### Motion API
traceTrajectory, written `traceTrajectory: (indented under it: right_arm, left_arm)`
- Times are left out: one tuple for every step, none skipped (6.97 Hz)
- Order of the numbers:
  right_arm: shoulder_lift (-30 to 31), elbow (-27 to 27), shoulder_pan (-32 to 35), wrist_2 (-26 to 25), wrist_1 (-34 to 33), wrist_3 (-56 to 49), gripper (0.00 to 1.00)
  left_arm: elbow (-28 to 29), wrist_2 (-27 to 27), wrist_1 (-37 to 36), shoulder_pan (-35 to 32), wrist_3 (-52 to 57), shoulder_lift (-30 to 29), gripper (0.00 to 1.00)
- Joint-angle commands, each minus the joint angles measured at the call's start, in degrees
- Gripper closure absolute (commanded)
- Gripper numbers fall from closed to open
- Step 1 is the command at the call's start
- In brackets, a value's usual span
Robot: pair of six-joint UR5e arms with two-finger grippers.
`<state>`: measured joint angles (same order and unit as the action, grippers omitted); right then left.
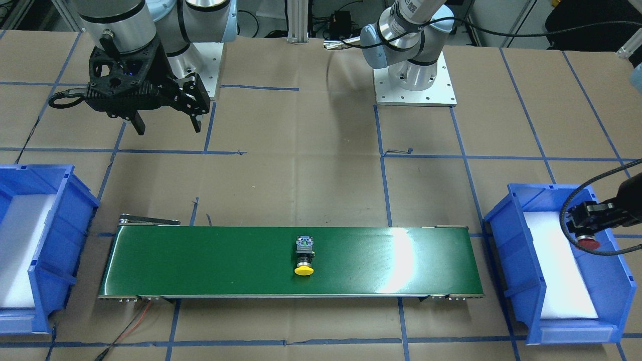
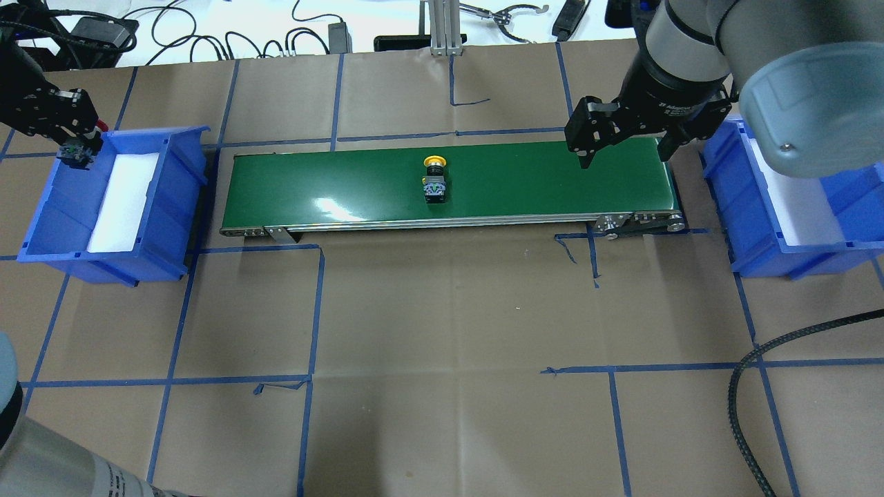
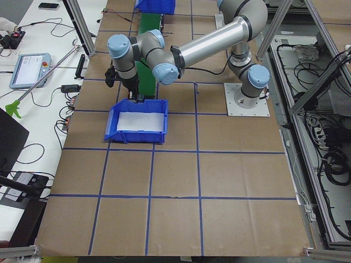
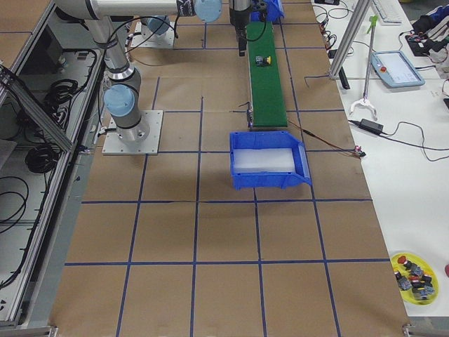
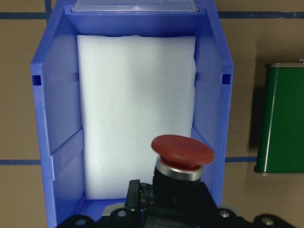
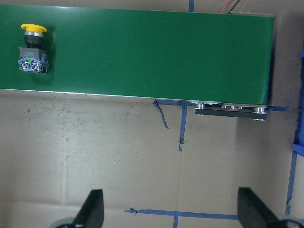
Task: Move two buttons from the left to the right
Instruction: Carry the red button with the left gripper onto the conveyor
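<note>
Overhead exterior shows the left gripper (image 2: 74, 141) pinching the red button (image 5: 183, 151) over the left bin (image 2: 169, 207), the yellow button (image 2: 435, 178) lying midway along the conveyor belt (image 2: 552, 186), and the right gripper (image 2: 625, 155) spread wide over its right end; released tilted, the red button could well roll off the conveyor belt.

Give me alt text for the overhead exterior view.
A yellow button lies midway along the green conveyor belt. The left gripper holds a red button at the left blue bin; the right gripper hangs open near the belt's right end.
</note>
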<state>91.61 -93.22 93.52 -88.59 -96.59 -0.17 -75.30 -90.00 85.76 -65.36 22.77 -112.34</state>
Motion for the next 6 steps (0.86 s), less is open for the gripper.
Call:
traceTrajectory:
  right_arm:
    - [-0.03,-0.03,0.0,0.0,0.0,-0.01,0.0]
    - [-0.03,-0.03,0.0,0.0,0.0,-0.01,0.0]
    - [-0.03,-0.03,0.09,0.0,0.0,-0.01,0.0]
    - [-0.03,-0.03,0.0,0.0,0.0,-0.01,0.0]
    - [-0.03,-0.03,0.0,0.0,0.0,-0.01,0.0]
    - [-0.03,-0.12,0.0,0.0,0.0,-0.01,0.0]
  left_arm:
    - [-1.07,0.26,-0.07,-7.46,-12.16,0.72,0.91]
    - [-1.77,0.26,-0.85,-10.98,-17.79,0.9,0.91]
    - [-2.82,0.26,-1.21,-13.98,-22.89,0.46,0.91]
    - [-4.48,0.26,-3.65,-14.79,-24.95,-0.5,0.91]
    - [-7.89,0.44,-7.76,-15.15,-27.06,-0.33,0.91]
    - [-12.28,0.26,-14.42,-15.93,-27.77,-0.16,0.91]
